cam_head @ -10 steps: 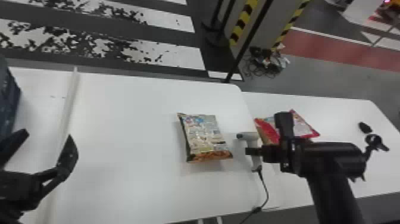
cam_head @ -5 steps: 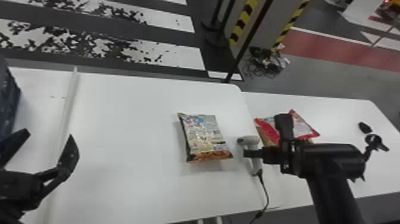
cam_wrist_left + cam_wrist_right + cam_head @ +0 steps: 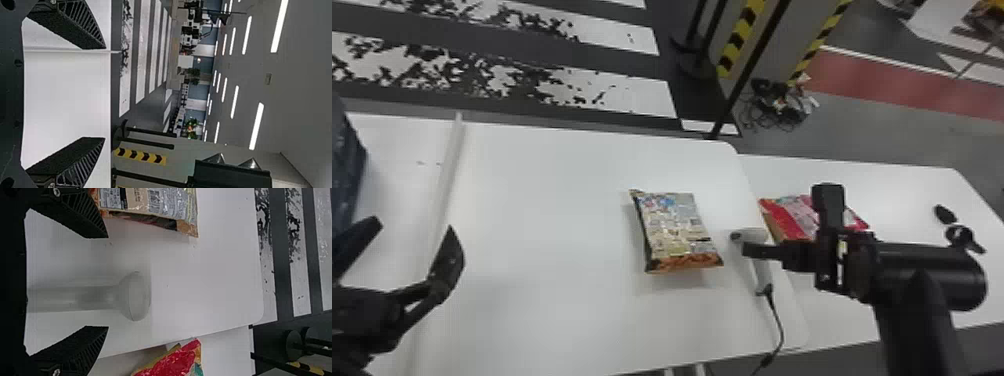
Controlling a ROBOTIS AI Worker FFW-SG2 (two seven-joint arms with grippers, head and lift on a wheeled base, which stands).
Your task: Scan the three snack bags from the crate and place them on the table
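In the head view, my right gripper [image 3: 789,225] is above the white scanner [image 3: 761,275], near the right edge of the main table [image 3: 542,200]. The right wrist view has that gripper [image 3: 107,282] open, with the scanner [image 3: 135,295] between its spread fingers. One snack bag [image 3: 677,227] lies flat left of the scanner. A red snack bag [image 3: 784,220] rests on the adjoining table, partly behind the right gripper. My left gripper [image 3: 414,230] is parked over the table's left side; the left wrist view shows this gripper [image 3: 103,94] open and holding nothing.
A dark blue crate [image 3: 347,165] stands at the far left, beyond a pale raised strip [image 3: 449,165]. The scanner's black cable [image 3: 779,325] runs to the front edge. Small black objects [image 3: 944,215] lie on the right-hand table [image 3: 907,185]. Striped posts [image 3: 739,40] stand behind.
My right gripper's fingers have spread wider around the scanner. The scanner has shifted slightly toward the front edge, and its cable has swung to the right. The left gripper and bags have stayed put.
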